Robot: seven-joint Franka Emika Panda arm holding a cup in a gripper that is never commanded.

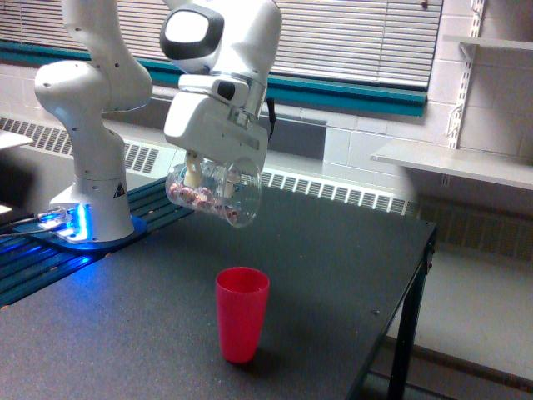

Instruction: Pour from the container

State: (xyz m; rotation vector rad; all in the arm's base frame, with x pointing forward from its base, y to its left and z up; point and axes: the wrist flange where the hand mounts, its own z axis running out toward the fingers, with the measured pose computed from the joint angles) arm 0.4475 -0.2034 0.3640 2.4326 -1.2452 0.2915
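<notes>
The gripper [206,177] hugs the tipped clear cup [215,193], probably holding candy, above the red cup [242,313]. Next: tip it further.

Red cup [242,313] upright on black table [333,267]
</notes>
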